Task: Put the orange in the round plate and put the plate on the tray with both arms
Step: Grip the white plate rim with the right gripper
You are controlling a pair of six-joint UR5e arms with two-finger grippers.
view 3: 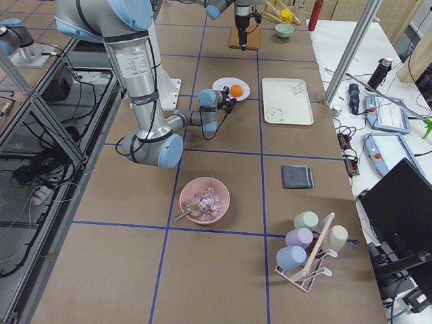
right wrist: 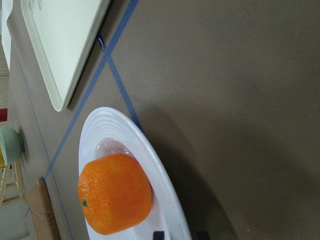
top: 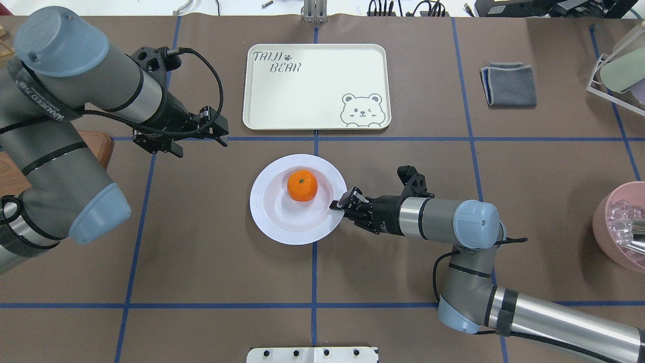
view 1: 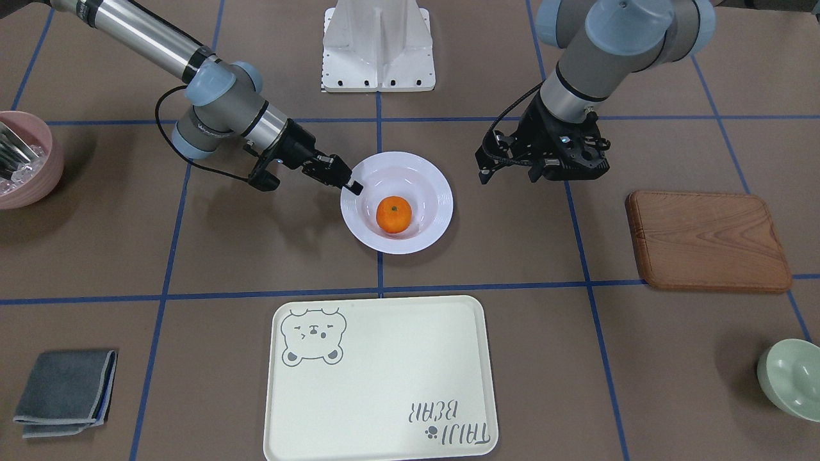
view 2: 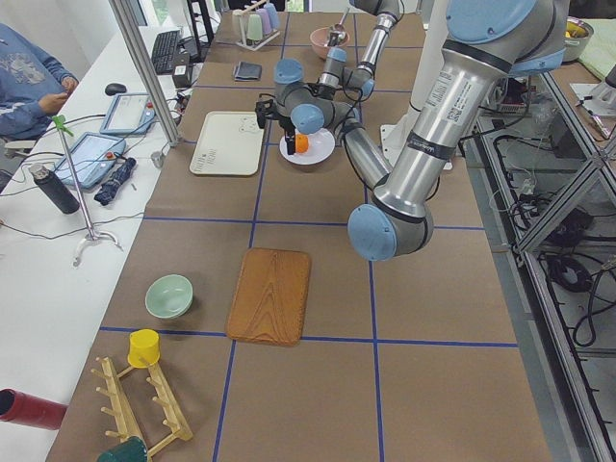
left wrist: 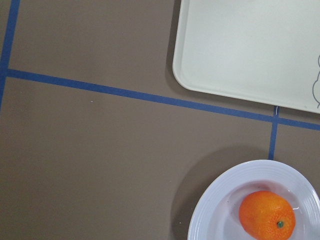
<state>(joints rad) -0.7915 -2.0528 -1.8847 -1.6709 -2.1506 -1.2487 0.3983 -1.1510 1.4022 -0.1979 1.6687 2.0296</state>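
While the orange (view 1: 393,214) is sitting in the sunken centre of the round plate (view 1: 437,192), stem dot facing up, the plate itself is resting flat on the brown surface (view 1: 256,256), right on a blue tape line near the middle. The right arm is reaching in low from the robot's right, and the right claw (view 1: 351,186) is meeting the plate's ridged rim on that side. In the right wrist view its two dark fingertips (right wrist: 159,234) are showing close together, one inside the rim and one outside, so the claw is closing around the rim. The left claw (top: 220,132) is hanging above the surface, well apart from the plate on the robot's left, touching nothing, with its fingers spread and nothing between them. Its wrist camera is looking straight down on a corner of the tray and on part of the plate with the orange. The tray (view 1: 384,384) is lying flat on the far side of the plate from the robot, near it but not touching, with a blue tape line running between them. Farther out, a wooden board (view 1: 708,240) and a pale green bowl (view 1: 791,378) are lying on the robot's left, and a pink bowl (view 1: 32,186) and a folded grey cloth (view 1: 64,392) on its right.
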